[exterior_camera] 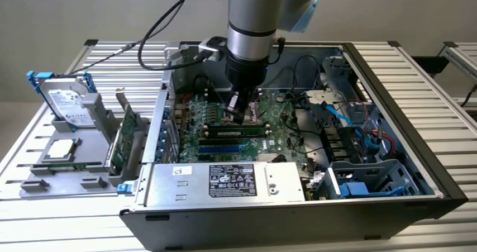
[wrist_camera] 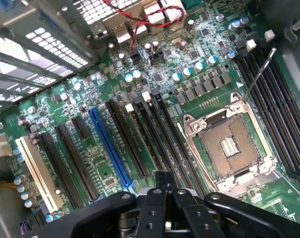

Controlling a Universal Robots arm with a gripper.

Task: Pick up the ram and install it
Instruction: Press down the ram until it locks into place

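closed, empty claw (exterior_camera: 237, 117) just above the ram (exterior_camera: 237, 132) on the motherboard (exterior_camera: 287, 134)

Slatted metal table (exterior_camera: 417, 90), grey wall (exterior_camera: 89, 12)

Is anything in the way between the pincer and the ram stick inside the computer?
Nothing visible: the shut pincer sits right above the long green ram stick on the green motherboard.
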